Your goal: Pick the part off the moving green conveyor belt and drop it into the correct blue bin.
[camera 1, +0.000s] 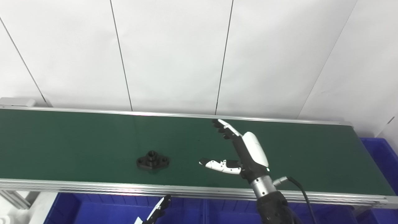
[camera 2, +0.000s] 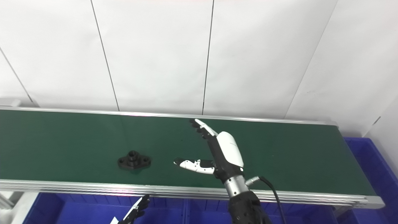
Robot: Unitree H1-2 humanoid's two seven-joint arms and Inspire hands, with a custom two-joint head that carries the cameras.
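A black flanged part (camera 1: 152,160) lies on the green conveyor belt (camera 1: 77,140), near its front edge, left of centre. My right hand (camera 1: 241,154) is over the belt to the right of the part, open, with fingers stretched toward the back and thumb pointing left at the part; it holds nothing. Only the fingertips of my left hand (camera 1: 158,210) show at the bottom edge, below the belt's front rail, over the blue bins; its state cannot be told.
Blue bins (camera 1: 102,208) run along below the belt's front rail (camera 1: 93,186). Another blue bin (camera 1: 381,155) stands at the belt's right end. A white panelled wall (camera 1: 174,53) stands behind the belt.
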